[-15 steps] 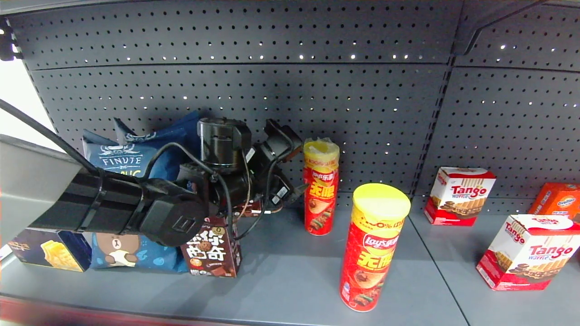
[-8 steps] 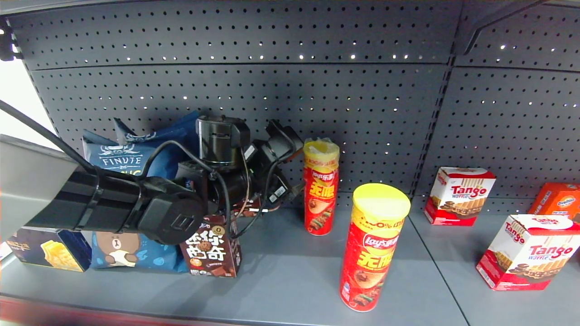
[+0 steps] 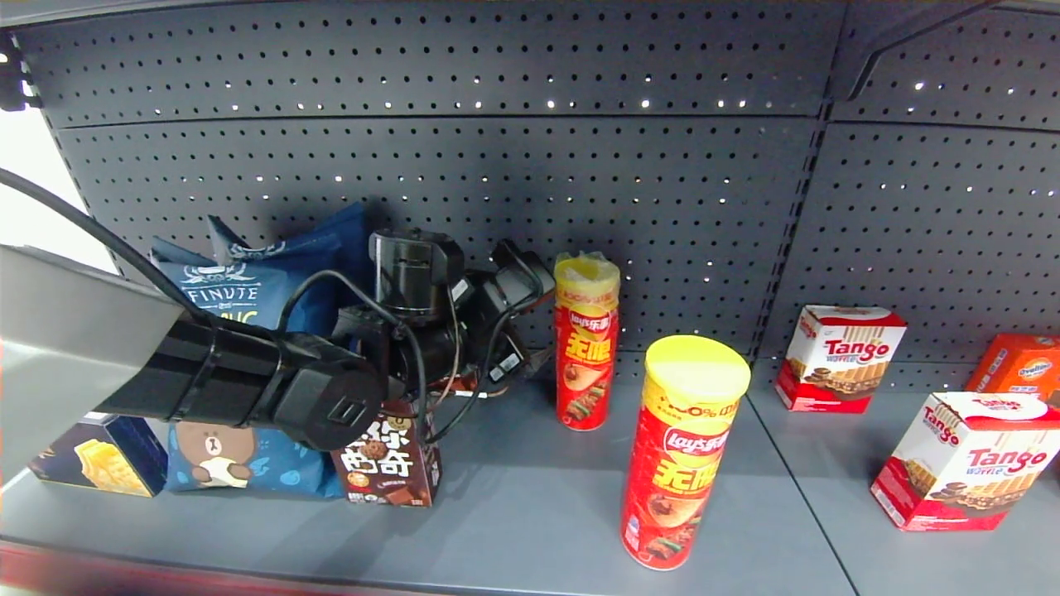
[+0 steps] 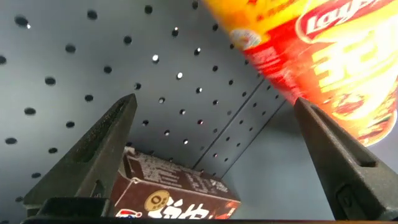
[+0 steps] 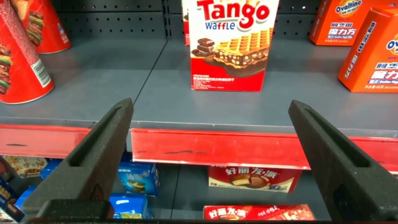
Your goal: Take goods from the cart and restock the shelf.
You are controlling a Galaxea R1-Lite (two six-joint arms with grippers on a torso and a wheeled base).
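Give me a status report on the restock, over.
Left hand open, empty, by brown box at back of shelf. Right hand open, empty, facing waffle box. Rear chip can close beside left hand.

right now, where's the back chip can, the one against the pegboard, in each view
Head view: the back chip can stands upright mid-shelf against the pegboard.
Left wrist view: the can looms close beside the open left hand.
Right wrist view: the can sits far off, behind the front chip can.
Shared landmark: the pegboard behind it.
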